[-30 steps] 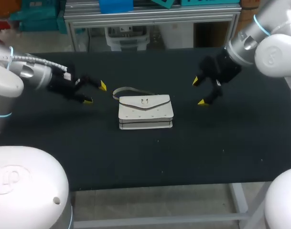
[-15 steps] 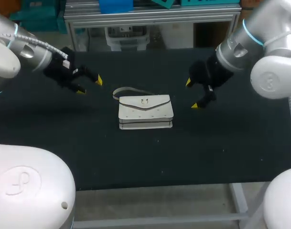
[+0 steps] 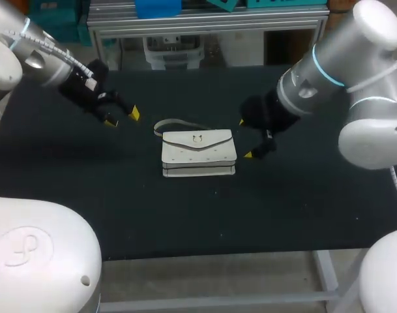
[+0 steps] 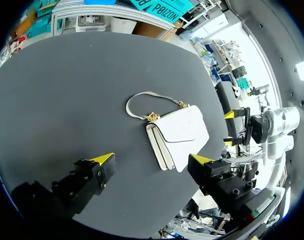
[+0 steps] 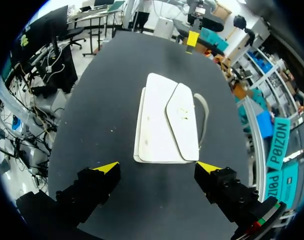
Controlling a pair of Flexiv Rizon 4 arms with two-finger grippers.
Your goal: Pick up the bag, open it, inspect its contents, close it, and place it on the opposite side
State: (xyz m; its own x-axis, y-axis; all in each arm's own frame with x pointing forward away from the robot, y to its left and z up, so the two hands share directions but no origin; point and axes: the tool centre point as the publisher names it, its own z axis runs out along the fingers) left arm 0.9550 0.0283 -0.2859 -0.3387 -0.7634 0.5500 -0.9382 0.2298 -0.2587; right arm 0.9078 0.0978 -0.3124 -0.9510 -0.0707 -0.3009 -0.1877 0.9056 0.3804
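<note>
- Head view: a white bag (image 3: 198,153) lies flat near the middle of the bench (image 3: 185,215), whose top is matte black.
- The bag is a slim rectangle with smooth, leather-like skin. Its envelope flap (image 3: 199,139) tapers to a blunt point and lies closed.
- A small gold clasp (image 3: 198,138) sits on the flap, and a row of tiny studs runs below it.
- A thin pale strap (image 3: 174,123) loops out in a curve at the bag's 11 o'clock. In the left wrist view, gold links join it to the bag.
- The left tool (image 3: 122,117) hangs at the bag's 10 o'clock, well apart from it. Its black fingers with yellow wedge tips are spread wide and hold nothing.
- The right tool (image 3: 246,138) is just beside the bag at its 3 o'clock, fingers apart and gripping nothing.
- Right wrist view: the bag lies ahead of the spread fingers, clear of both tips.
</note>
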